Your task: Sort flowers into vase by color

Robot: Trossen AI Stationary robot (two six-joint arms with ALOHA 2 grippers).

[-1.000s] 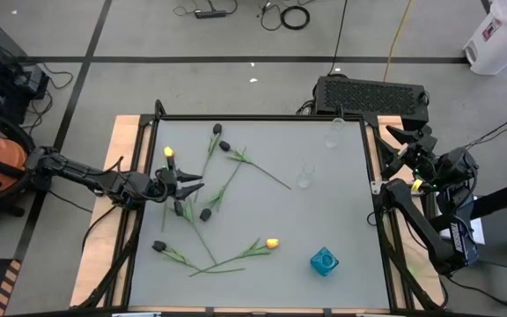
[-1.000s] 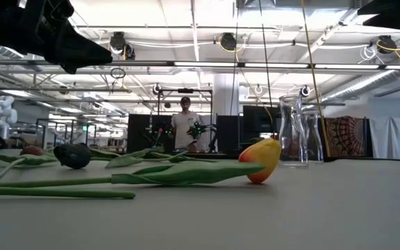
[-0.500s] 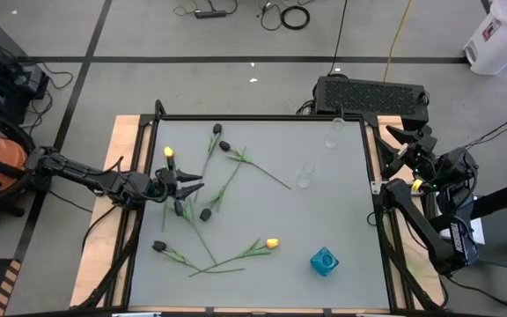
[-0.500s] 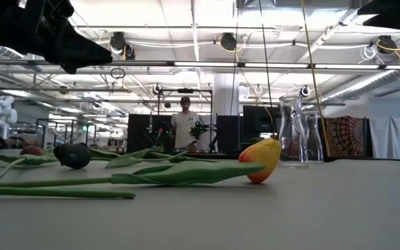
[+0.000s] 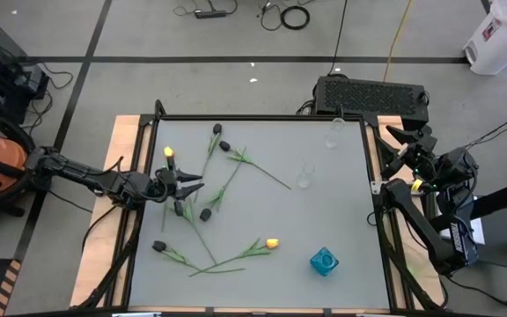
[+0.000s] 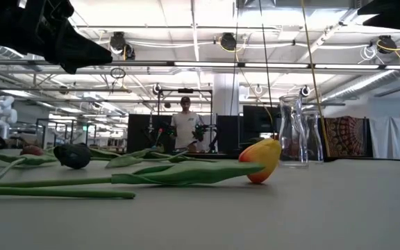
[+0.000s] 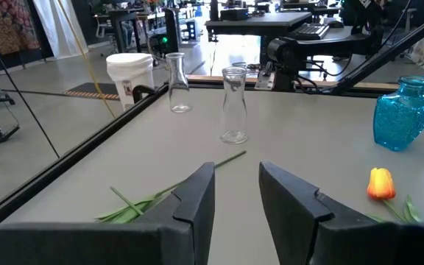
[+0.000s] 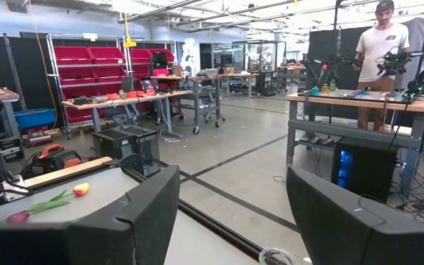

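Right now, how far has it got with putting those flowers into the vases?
Nothing looks done yet: the two clear vases and the blue vase stand empty, and the flowers all lie on the table. In hand: nothing. The left end effector is open above the stems at the table's left, and the right end effector waits open off the right edge. All the sorting is left.

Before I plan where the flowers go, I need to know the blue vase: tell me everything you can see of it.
The blue vase is turquoise, translucent, glass-like, with a squarish textured body and short narrow neck. It stands upright near the table's front right, holds no flowers, and nothing touches it. A yellow-headed tulip lies nearby, apart from it.
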